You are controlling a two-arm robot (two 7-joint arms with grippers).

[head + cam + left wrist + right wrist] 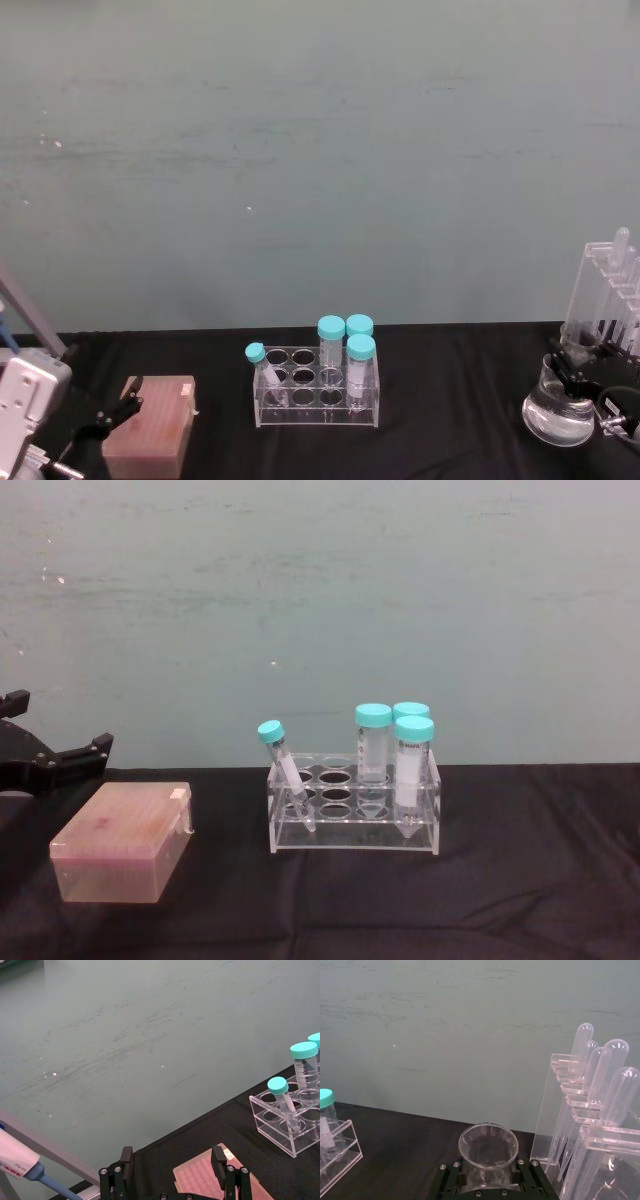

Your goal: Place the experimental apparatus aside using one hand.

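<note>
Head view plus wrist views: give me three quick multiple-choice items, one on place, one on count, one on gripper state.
1. Where does the clear glass conical flask stand?
A. Table's right end, beside the tall clear acrylic pipette rack
B. On the pink plastic tip box
C. Inside the clear acrylic tube rack

2. How many teal-capped tubes are in the tube rack?
A. Two
B. Four
C. Six

3. What is the right gripper doing?
A. Hanging open, far from everything
B. Fingers closed on the flask's neck
C. Holding a pipette

Answers: 1 A, the head view shows it at the right edge next to the pipette rack. 2 B, three upright and one leaning. 3 B, the right wrist view shows the fingers on both sides of the neck below the flask's mouth.
</note>
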